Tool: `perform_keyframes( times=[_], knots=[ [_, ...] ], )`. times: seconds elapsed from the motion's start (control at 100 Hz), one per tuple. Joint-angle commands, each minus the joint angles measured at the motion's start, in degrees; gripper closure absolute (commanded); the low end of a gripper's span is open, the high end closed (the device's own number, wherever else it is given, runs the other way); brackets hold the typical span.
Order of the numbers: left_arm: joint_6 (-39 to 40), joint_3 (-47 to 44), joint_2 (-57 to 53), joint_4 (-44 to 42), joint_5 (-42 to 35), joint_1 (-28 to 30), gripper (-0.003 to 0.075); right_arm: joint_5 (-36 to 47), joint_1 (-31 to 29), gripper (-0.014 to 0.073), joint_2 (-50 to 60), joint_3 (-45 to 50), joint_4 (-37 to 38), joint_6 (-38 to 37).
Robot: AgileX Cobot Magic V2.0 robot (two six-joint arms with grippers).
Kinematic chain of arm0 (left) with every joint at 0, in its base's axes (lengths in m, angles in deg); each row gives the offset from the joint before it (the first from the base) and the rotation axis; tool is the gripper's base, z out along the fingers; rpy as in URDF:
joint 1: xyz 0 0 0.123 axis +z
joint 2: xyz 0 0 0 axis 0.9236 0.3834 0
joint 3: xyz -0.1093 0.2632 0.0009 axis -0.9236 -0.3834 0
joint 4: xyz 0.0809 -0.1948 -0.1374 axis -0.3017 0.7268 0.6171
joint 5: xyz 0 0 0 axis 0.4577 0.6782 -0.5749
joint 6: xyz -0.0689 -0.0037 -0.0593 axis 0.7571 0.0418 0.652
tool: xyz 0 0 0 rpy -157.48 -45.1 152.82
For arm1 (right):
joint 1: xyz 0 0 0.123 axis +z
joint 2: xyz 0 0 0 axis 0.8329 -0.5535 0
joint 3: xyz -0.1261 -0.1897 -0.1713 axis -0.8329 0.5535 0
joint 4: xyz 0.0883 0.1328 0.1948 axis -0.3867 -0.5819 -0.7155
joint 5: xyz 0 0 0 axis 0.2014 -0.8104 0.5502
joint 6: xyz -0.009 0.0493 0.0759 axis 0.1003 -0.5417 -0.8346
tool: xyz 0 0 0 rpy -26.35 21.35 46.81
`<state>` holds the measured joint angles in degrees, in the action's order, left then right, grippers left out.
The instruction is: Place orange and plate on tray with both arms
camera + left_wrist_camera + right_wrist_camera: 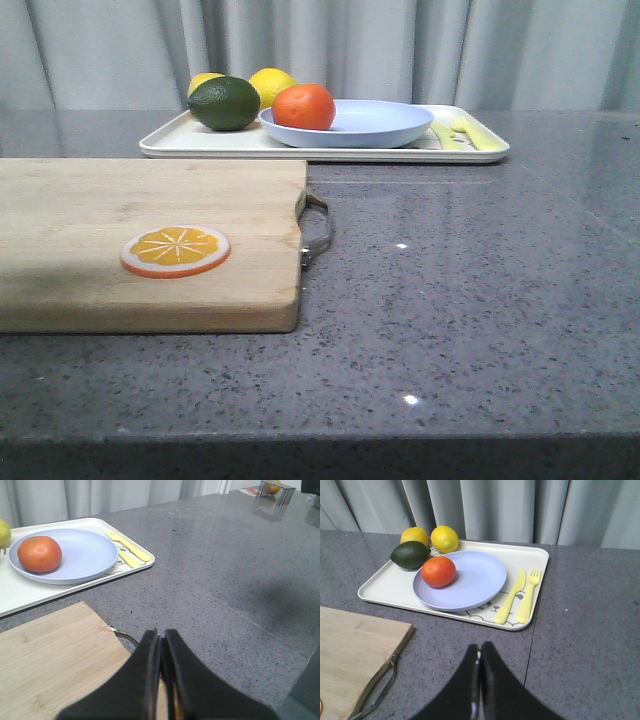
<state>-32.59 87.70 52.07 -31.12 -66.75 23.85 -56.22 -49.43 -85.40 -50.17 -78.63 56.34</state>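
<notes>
Bare counter [480,300] right of cutting board [140,240] (metal handle protruding); tray [180,140] crowded.

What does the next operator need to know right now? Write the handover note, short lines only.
Left gripper: shut, holding nothing, above the cutting board near its metal handle.
Right gripper: shut, holding nothing, over bare table in front of the tray.
Orange: sits on the plate.
Plate: rests on the tray, beside the avocado and two lemons.
Done: orange and plate both appear placed on the tray.
Left: nothing obvious; the orange slice lies on the cutting board, not part of this job.
</notes>
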Motion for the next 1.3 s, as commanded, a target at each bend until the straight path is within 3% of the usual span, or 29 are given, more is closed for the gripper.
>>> perform_keyframes(
  times=[0.0,0.35,0.47,1.03,1.12,1.29],
  knots=[
    [0.18,1.49,0.01,0.81,-4.16,-0.16,0.0741,5.13,-0.13,0.0660,3.81,2.37,-0.31,0.81],
    [0.18,1.49,0.01,0.81,-4.16,-0.16,0.0741,12.81,-0.13,0.0660,19.36,14.86,-0.31,0.75],
    [0.18,1.49,0.01,0.81,-4.16,-0.16,0.0741,11.64,-0.13,0.0660,23.38,16.20,-0.86,0.69],
    [0.18,1.49,0.01,0.81,-4.16,-0.16,0.0740,12.26,-0.18,0.0660,24.18,16.82,1.06,0.75],
    [0.18,1.49,0.01,0.81,-4.16,-0.16,0.0740,16.84,-0.92,0.0660,24.92,19.95,6.23,-0.29],
    [0.18,1.49,0.01,0.81,-4.16,-0.16,0.0741,26.42,-2.80,0.0660,28.25,30.34,20.00,-11.18]
  ],
)
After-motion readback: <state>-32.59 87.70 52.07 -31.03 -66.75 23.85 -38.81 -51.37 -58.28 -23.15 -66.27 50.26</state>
